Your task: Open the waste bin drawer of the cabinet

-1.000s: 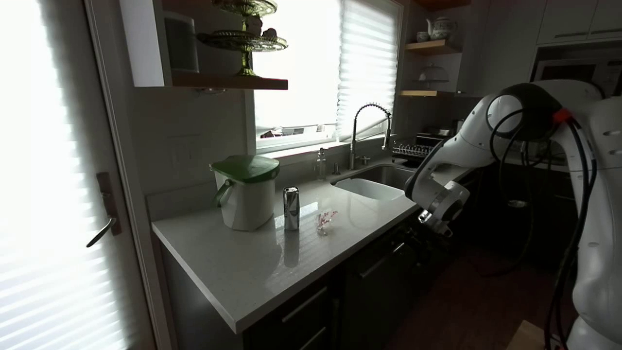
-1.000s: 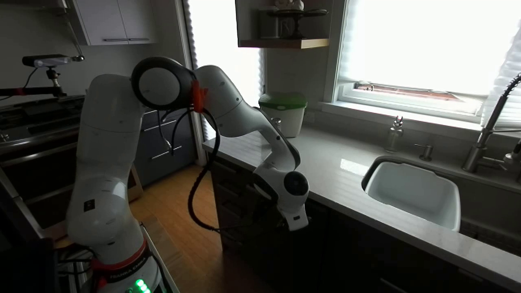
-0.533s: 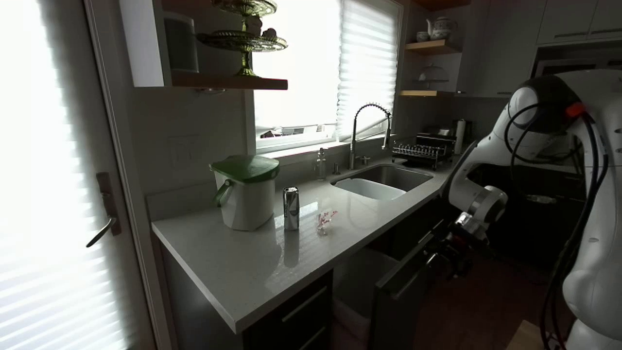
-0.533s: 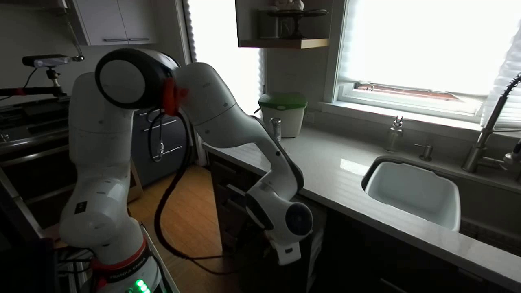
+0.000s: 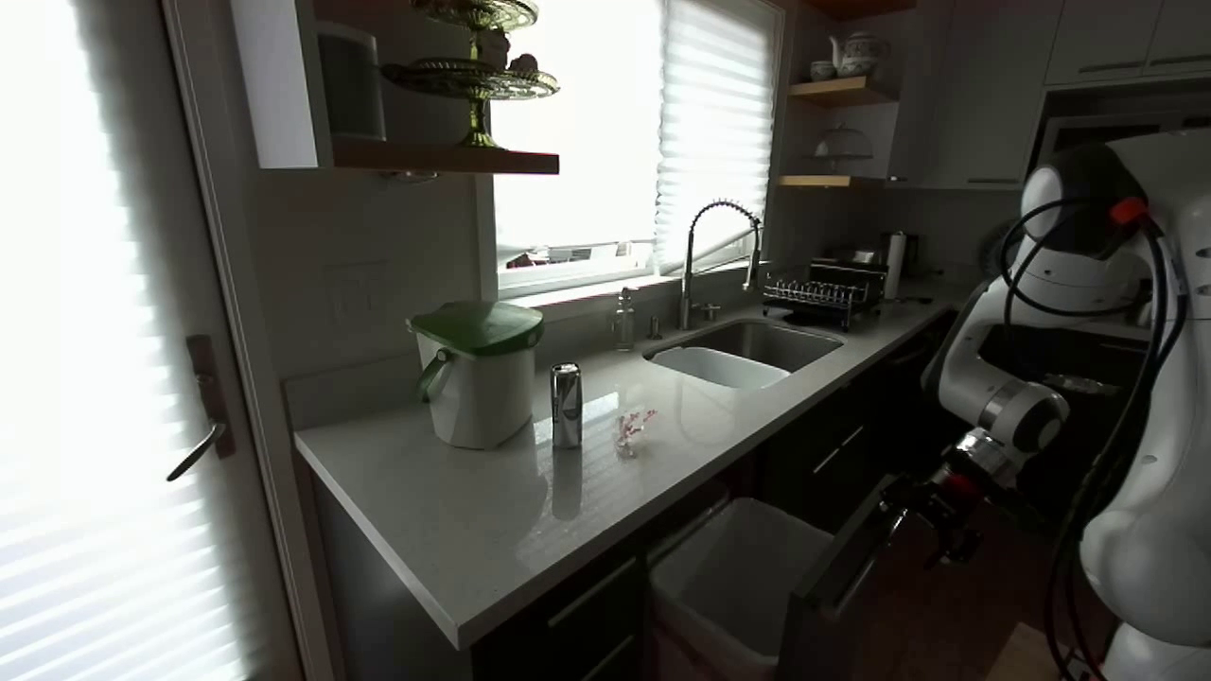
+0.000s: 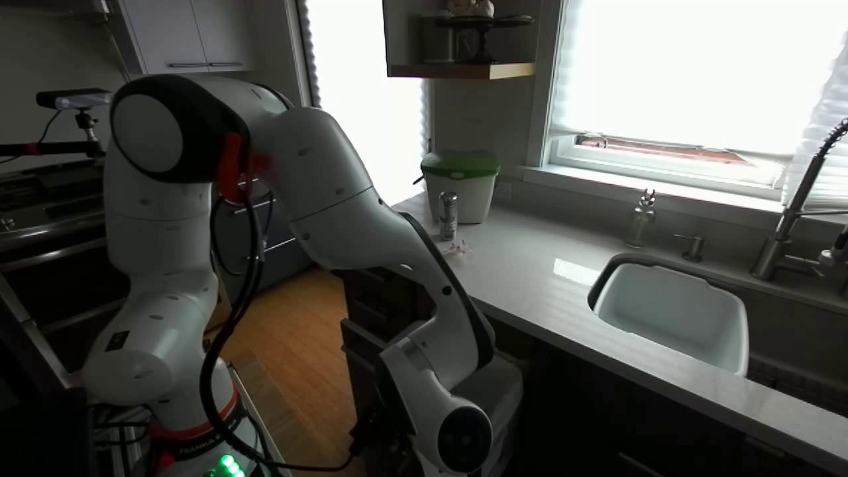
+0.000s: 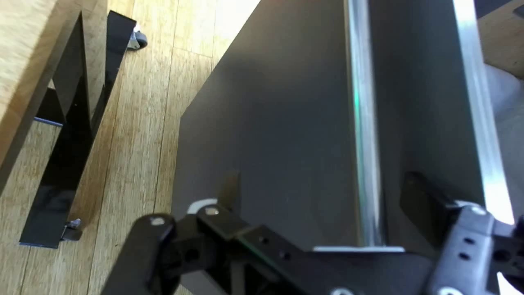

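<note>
Currently, wrist view: hand (image 7: 325, 192) spread, handle (image 7: 365, 123) between its fingers (image 7: 423, 205), running toward 12 o'clock. In an exterior view: drawer (image 5: 837, 567) standing out from under table (image 5: 435, 530), bin (image 5: 757, 567) in it at 5 o'clock. In an exterior view: arm (image 6: 351, 225) partly covers bin.

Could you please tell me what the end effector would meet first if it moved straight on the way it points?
Most likely the drawer's dark front panel, facing the end effector in the wrist view; the metal handle shows between its open jaws. Depth is unclear, though.
</note>
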Controlling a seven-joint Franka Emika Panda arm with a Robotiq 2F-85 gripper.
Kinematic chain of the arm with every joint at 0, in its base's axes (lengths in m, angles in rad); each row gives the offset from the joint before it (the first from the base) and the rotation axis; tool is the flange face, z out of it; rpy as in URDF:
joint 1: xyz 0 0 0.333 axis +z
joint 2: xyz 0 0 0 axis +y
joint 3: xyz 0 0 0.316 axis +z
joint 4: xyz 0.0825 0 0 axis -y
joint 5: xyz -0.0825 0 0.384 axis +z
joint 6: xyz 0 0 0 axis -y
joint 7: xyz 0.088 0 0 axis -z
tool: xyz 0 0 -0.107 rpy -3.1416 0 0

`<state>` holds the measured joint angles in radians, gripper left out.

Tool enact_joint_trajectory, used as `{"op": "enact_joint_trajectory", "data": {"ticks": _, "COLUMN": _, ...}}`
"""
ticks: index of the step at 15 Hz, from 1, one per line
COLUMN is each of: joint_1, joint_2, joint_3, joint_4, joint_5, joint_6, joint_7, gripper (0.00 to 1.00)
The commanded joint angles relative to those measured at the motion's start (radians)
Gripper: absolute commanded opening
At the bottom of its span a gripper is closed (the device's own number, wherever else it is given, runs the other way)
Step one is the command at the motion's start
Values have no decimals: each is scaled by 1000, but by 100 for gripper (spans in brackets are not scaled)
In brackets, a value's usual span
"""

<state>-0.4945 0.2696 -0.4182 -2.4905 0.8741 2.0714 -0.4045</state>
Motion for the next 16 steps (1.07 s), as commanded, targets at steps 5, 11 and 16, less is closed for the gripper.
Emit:
{"op": "enact_joint_trajectory", "data": {"ticks": 5, "joint_1": 22, "joint_2": -91, "joint_3": -13, "joint_4": 20, "joint_5": -239, "joint_6": -134, "joint_7": 187, "gripper": 100}}
{"op": "enact_joint_trajectory", "data": {"ticks": 11, "joint_1": 44, "joint_2": -229, "joint_3": 5, "joint_4": 62, "joint_5": -420, "joint_6": -203, "joint_7": 217, "gripper": 100}}
{"op": "enact_joint_trajectory", "data": {"ticks": 16, "joint_1": 122, "joint_2": -364, "joint_3": 71, "joint_4": 35, "joint_5": -504, "joint_6": -95, "joint_7": 184, "gripper": 100}}
